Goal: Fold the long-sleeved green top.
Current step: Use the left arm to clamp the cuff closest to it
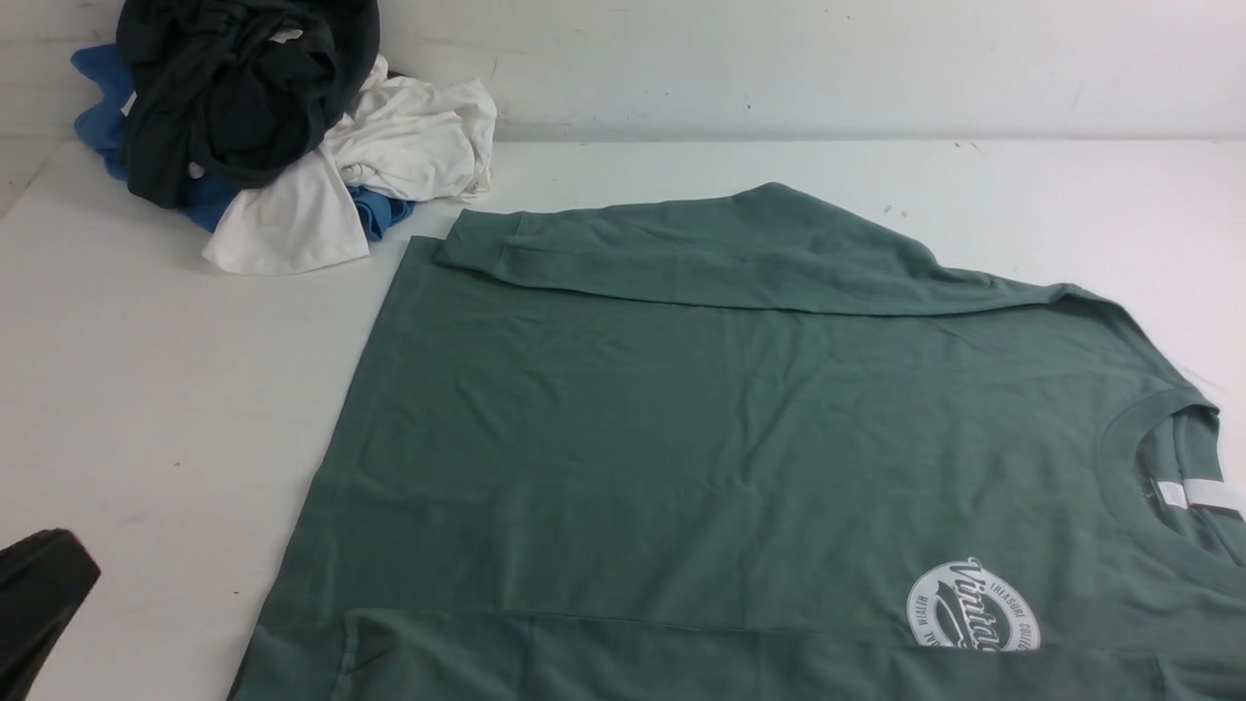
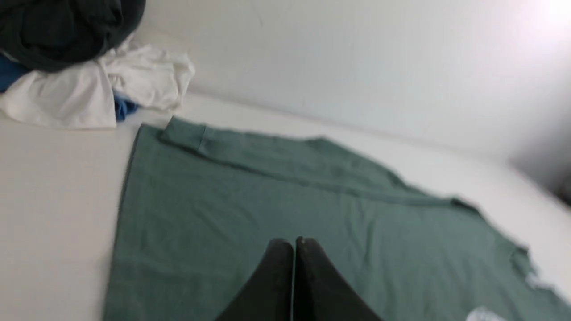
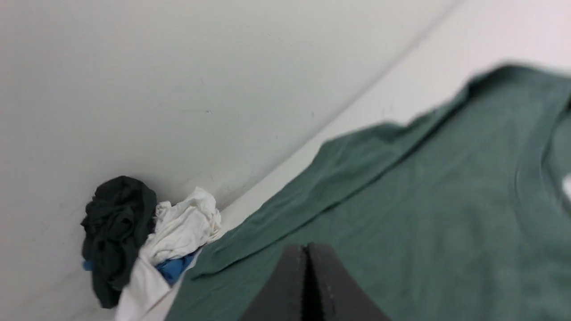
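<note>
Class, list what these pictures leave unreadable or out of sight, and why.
Front view: the logo is partly hidden under a fold of the green long-sleeved top.
Front view: print on the neck label is too small.
Front view: the blue garment is mostly buried under the black garment.
Left wrist view: the collar is blurred.

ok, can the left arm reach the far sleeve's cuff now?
Probably yes. The left gripper is shut, holding nothing; the sleeve cuff lies bare on the green top, and the clothes pile sits beside it, not on it.
</note>
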### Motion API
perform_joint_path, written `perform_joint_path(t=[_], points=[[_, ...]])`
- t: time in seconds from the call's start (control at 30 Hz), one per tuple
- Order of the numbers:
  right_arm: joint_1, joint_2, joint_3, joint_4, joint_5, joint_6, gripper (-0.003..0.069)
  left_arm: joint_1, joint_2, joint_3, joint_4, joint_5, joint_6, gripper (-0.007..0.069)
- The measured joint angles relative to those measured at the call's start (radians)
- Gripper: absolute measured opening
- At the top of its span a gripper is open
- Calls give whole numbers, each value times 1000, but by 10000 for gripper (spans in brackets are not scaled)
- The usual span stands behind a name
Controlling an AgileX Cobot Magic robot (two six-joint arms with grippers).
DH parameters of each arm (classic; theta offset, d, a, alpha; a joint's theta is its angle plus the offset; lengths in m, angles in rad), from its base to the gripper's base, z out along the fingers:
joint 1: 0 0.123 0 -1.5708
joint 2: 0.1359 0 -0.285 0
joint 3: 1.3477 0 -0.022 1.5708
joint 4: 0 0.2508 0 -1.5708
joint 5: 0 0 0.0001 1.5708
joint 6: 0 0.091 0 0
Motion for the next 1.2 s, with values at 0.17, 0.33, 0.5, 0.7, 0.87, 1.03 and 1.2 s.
perform_joint_path(t=[0.17, 0.33, 0.5, 0.7, 0.87, 1.03, 1.2], points=[[0, 240, -231, -181, 28, -156, -14, 0, 350, -293, 276, 357, 18, -7], [37, 551, -508, -258, 285, -218, -14, -83, 640, -469, 516, 550, -48, -5], [217, 738, -660, -258, 609, -269, -14, -233, 855, -418, 609, 515, -148, 78], [350, 781, -641, -275, 824, -280, -14, -251, 1003, -283, 586, 318, -177, 256], [369, 781, -630, -302, 832, -282, -14, -251, 1099, -238, 585, 162, -204, 343], [369, 781, -630, -318, 775, -283, -14, -251, 1206, -238, 587, 1, -239, 353], [369, 781, -630, -319, 761, -283, -14, -251, 1286, -238, 587, -40, -243, 353]])
